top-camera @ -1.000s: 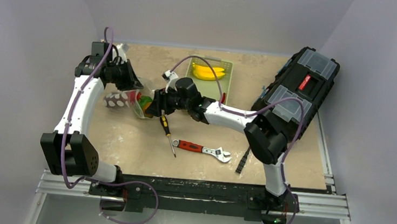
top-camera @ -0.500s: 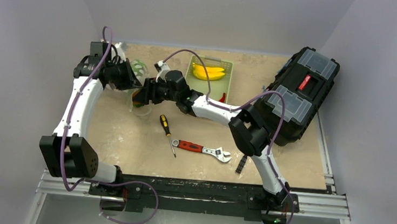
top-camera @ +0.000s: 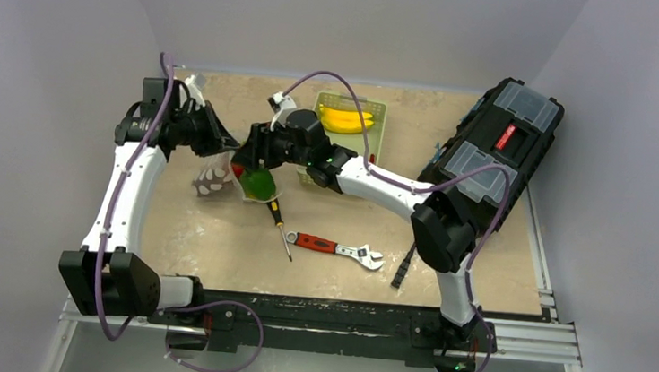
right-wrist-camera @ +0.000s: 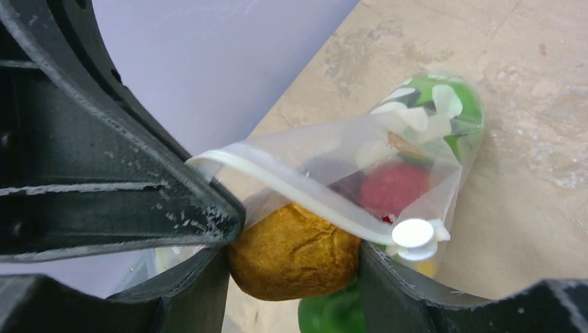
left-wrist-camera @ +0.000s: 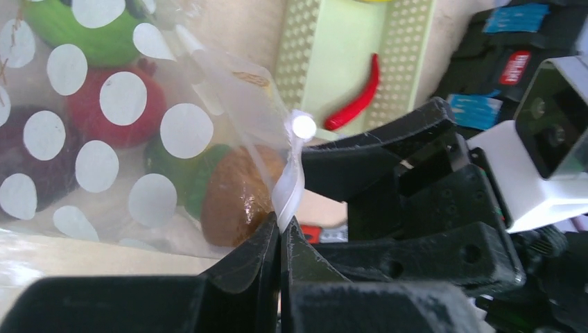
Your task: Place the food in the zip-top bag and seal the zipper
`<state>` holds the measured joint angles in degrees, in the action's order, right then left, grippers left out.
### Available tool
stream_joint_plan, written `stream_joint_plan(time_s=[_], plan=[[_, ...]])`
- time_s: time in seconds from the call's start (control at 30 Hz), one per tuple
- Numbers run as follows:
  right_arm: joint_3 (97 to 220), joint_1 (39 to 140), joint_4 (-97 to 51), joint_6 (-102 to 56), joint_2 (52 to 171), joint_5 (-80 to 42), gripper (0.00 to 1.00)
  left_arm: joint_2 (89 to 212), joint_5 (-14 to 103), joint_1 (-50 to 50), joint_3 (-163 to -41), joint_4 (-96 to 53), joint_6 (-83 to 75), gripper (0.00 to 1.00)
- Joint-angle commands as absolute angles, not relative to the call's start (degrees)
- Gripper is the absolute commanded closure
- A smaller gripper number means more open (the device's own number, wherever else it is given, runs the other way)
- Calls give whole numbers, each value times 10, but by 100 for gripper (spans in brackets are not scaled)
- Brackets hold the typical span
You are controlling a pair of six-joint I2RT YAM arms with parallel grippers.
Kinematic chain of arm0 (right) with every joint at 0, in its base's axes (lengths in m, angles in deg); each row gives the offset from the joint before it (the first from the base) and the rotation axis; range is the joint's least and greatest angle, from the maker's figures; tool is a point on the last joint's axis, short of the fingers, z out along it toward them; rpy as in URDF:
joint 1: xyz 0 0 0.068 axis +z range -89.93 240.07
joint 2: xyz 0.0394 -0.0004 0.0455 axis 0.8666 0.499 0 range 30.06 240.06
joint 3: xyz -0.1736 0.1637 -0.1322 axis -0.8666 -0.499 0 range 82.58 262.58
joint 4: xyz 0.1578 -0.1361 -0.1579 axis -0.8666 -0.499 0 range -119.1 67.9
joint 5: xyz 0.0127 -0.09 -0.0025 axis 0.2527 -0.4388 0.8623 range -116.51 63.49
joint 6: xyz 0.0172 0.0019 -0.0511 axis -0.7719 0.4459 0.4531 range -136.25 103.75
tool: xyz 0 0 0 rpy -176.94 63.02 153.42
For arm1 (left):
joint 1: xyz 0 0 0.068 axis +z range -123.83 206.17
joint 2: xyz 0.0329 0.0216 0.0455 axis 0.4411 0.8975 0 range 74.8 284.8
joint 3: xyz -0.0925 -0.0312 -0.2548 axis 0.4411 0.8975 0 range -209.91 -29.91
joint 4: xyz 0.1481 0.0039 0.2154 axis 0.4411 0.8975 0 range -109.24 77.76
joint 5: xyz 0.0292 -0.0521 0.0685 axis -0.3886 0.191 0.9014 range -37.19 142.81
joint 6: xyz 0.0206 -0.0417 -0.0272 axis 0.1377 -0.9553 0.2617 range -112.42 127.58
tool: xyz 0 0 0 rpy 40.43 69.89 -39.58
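Zip-top bag (top-camera: pixel 217 176) hangs toward the far-left part of the table, between the left edge and the pale green basket (top-camera: pixel 374 145); cannot tell if its bottom rests on the tabletop. Left gripper (left-wrist-camera: pixel 281 232) is clenched on the zipper strip (right-wrist-camera: pixel 277 184) at one spot only, near the white slider (left-wrist-camera: pixel 303 126). Right gripper (right-wrist-camera: pixel 295 277) grasps a brown lumpy food (right-wrist-camera: pixel 291 253) right at the mouth, with the strip draped across its top. Red food (right-wrist-camera: pixel 395 187) and green food (left-wrist-camera: pixel 111 43) sit inside behind the dots. Risks, as I judge them: the mouth is pinned at a single point and sags, so on release the brown piece may catch the lip and roll onto the table. Pushing deeper could drag the thin strip out of the left pinch and drop the bag. Loaded pieces might also slide back toward the opening. Banana (top-camera: pixel 346 120) and red chilli (left-wrist-camera: pixel 357 100) lie in the basket, so loading looks unfinished and sealing is not yet due. Pose: left arm runs up the left edge from its near-edge base, wrist bent inward to the right. Right arm crosses diagonally from the near-right base, elbow raised beside the black toolbox (top-camera: pixel 491 146), forearm stretched leftward past the basket's near corner, fingers aimed at the bag mouth.
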<state>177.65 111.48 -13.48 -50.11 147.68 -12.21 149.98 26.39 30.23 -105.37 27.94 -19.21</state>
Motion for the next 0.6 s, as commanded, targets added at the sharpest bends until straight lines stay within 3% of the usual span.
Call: stream_joint_plan(time_s=[0.0, 0.17, 0.27, 0.43, 0.57], plan=[[1765, 1128, -168, -452, 1427, -147, 92, 1450, 154, 299, -1028, 262, -317, 100], [1754, 1151, -215, -411, 1384, -180, 81, 1381, 114, 299, -990, 214, -437, 100], [1761, 1157, -260, -393, 1371, -194, 65, 1352, 118, 300, -976, 198, -483, 100], [1771, 1159, -329, -386, 1349, -219, 26, 1342, 143, 301, -988, 227, -481, 100], [1802, 1161, -402, -382, 1338, -211, 15, 1336, 157, 302, -986, 235, -475, 100]])
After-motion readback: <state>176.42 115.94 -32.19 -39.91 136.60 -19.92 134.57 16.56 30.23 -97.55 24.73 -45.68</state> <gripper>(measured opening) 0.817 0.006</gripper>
